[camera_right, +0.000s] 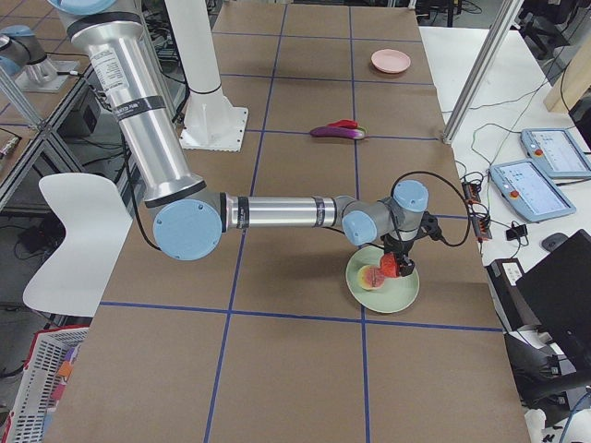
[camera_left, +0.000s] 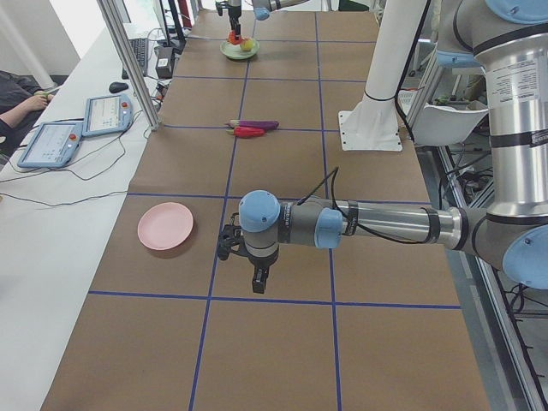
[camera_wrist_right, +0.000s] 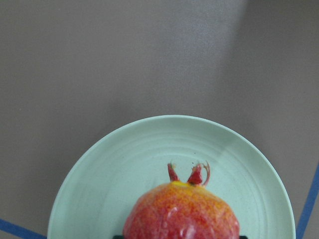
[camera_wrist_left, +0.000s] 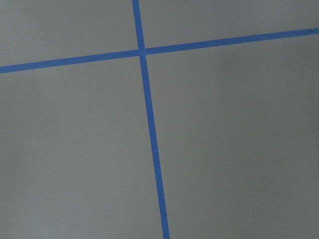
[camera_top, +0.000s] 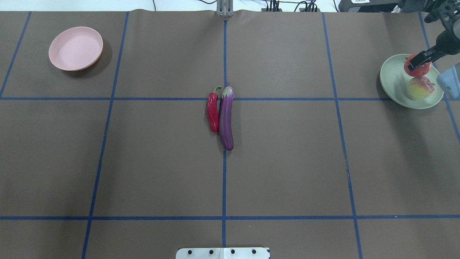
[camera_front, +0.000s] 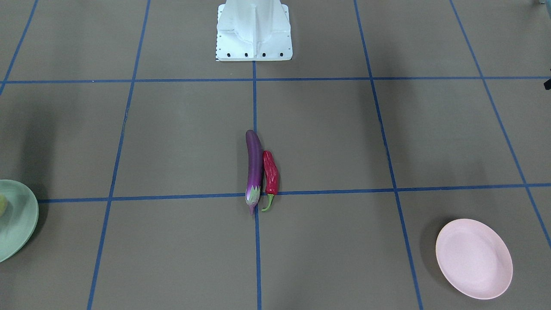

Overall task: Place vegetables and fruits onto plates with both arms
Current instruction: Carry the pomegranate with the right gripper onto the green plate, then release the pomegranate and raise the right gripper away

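Note:
The purple eggplant (camera_top: pixel 226 118) and the red chili (camera_top: pixel 212 111) lie side by side, touching, at the table's middle; both also show in the front view, eggplant (camera_front: pixel 254 170) and chili (camera_front: pixel 270 174). My right gripper (camera_top: pixel 417 63) is opening around the red-orange pomegranate (camera_wrist_right: pixel 182 211) over the mint green plate (camera_top: pixel 393 81), right beside the peach (camera_top: pixel 418 88) that lies on it. The pink plate (camera_top: pixel 75 48) is empty at the far left. My left gripper (camera_left: pixel 257 278) shows only in the left side view, above bare table near the pink plate (camera_left: pixel 165 225); I cannot tell if it is open.
The white pedestal base (camera_front: pixel 254 30) stands at the robot's edge. Tablets (camera_left: pixel 107 111) and cables lie beyond the table's far edge, with metal posts (camera_left: pixel 128 60) beside them. Blue tape lines cross the brown table.

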Action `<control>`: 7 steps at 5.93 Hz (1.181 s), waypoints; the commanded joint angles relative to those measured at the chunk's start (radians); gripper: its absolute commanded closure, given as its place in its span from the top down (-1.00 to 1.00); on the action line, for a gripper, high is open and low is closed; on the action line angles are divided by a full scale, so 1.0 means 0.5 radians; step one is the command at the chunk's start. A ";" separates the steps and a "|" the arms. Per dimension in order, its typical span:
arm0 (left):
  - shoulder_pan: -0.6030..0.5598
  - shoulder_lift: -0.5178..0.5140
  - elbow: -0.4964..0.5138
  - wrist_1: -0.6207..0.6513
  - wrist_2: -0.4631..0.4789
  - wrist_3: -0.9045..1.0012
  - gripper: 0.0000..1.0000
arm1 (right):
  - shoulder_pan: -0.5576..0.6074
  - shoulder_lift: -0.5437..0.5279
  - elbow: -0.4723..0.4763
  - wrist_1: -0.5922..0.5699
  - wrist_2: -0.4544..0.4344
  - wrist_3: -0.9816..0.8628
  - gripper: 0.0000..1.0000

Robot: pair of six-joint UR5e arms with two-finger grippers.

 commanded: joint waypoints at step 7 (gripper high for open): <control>0.006 -0.370 0.102 -0.166 -0.021 -0.255 1.00 | 0.700 -0.628 1.029 -1.117 0.196 -0.497 1.00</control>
